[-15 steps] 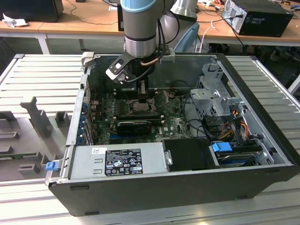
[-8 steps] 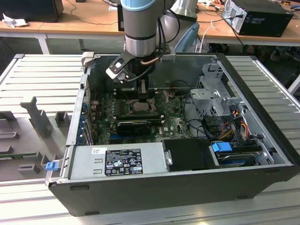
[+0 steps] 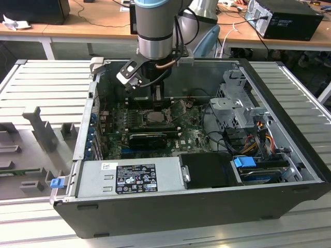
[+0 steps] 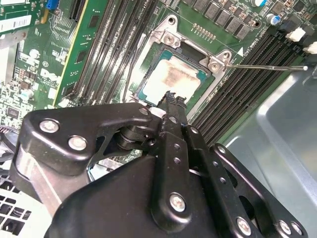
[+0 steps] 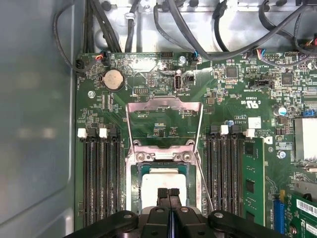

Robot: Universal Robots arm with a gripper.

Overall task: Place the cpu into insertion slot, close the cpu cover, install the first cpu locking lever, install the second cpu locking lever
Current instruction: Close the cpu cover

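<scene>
The arm (image 3: 155, 31) reaches down into the open computer case (image 3: 207, 212) in the upper middle of the exterior view. The room there is tight. The back wall (image 3: 207, 77) of the case stands just behind the arm. A metal drive cage (image 3: 235, 103) rises toward the exterior view's right. A long black card (image 3: 147, 138) lies just in front of the arm, lower in the picture. The big grey power box (image 3: 129, 175) sits in the lower left part of the case, well apart from the arm. Above the green board (image 3: 189, 137) the space is open.

The gripper (image 5: 168, 194) has its two fingers pressed close together, with only a thin line between them, and it holds nothing. Its tips are right over the cpu (image 5: 157, 179), near one edge of the chip. In the second wrist view one fingertip (image 4: 173, 98) seems to touch the grey top, but I cannot tell for sure.

The cpu lies flat inside the insertion slot (image 4: 190, 48). Long black memory slots (image 5: 99, 178) run close along both sides of the slot. The cpu cover (image 5: 166, 102) is swung open, off the slot, and green board shows through its window. A thin metal lever (image 5: 204, 183) sticks out free beside the slot. A smooth grey case wall (image 5: 34, 124) stands beyond the memory slots on one side.
</scene>
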